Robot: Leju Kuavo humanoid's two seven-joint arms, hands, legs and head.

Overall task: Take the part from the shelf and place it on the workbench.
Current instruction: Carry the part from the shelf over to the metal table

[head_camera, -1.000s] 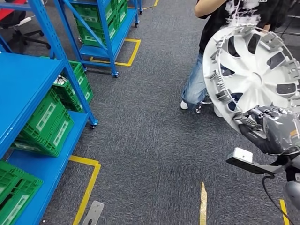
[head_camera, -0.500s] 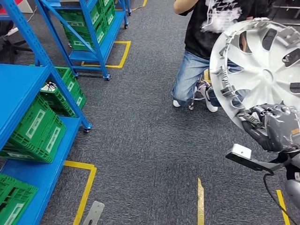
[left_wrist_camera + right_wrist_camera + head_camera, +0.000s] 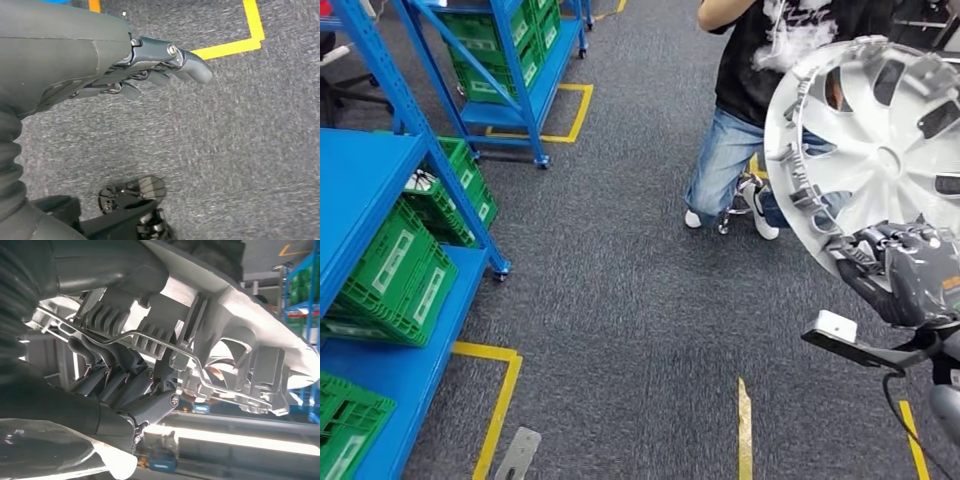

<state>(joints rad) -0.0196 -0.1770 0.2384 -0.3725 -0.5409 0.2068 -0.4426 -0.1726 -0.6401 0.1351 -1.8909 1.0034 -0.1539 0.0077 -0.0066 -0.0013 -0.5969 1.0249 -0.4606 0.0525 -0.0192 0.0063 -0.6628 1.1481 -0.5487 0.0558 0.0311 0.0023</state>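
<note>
part: silver-white wheel cover (image 3: pixel 875 150) | inner ribbed side facing camera | upright, tilted | held at lower rim, above carpet

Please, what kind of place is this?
Probably a warehouse or factory parts store: blue shelving racks hold green crates, yellow tape marks bays on the grey carpet, and the right robot hand holds a wheel cover.
</note>
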